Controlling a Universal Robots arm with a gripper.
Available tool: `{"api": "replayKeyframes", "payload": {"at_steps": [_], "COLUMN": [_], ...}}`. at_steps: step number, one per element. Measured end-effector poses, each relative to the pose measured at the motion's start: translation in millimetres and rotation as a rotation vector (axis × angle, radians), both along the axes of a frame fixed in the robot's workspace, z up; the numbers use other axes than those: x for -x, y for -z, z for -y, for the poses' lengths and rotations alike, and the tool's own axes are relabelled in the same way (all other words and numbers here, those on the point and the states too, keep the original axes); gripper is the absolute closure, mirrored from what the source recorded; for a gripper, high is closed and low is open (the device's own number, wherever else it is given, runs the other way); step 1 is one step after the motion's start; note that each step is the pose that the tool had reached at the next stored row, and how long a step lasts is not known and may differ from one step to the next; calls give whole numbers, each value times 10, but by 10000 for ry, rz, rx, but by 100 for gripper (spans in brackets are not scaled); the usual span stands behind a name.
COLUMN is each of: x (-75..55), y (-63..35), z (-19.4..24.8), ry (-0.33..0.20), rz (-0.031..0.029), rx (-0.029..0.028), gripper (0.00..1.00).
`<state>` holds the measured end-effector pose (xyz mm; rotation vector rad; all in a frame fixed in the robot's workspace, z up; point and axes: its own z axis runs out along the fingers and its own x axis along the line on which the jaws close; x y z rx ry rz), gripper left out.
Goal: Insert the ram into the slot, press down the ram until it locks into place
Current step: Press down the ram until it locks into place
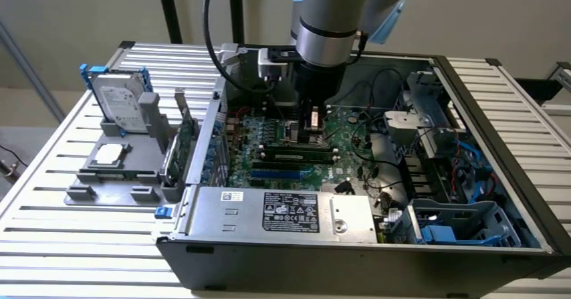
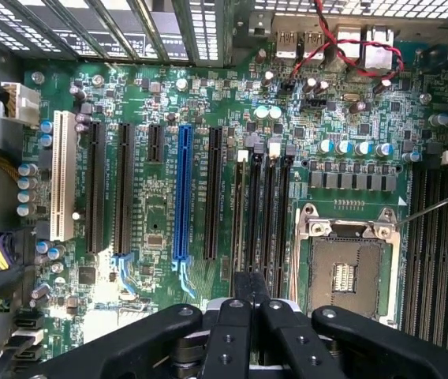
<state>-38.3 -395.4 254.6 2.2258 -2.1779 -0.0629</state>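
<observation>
The gripper (image 2: pixel 248 296), fingers closed together, presses onto the ram (image 1: pixel 299 154), which is seated in its slot (image 2: pixel 257 213) on the motherboard (image 2: pixel 161 103); whether the latches have locked is unclear.

Open computer case (image 1: pixel 499 245) on slatted table (image 1: pixel 71 245). Hard drive (image 1: pixel 120 102) upright in grey holder (image 1: pixel 116 178) at exterior view's left. Empty processor socket (image 2: pixel 342 272); red-black wires (image 2: pixel 350 47).

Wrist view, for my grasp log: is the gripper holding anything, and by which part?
It cannot be told. The gripper hangs close above the black slots on the motherboard, and any hold is hidden.
</observation>
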Motion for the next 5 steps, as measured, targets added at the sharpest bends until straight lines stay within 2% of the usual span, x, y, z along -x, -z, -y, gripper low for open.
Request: {"api": "replayKeyframes", "payload": {"at_steps": [5], "x": [0], "y": [0], "z": [0], "ry": [0], "rz": [0], "rx": [0], "gripper": [89]}}
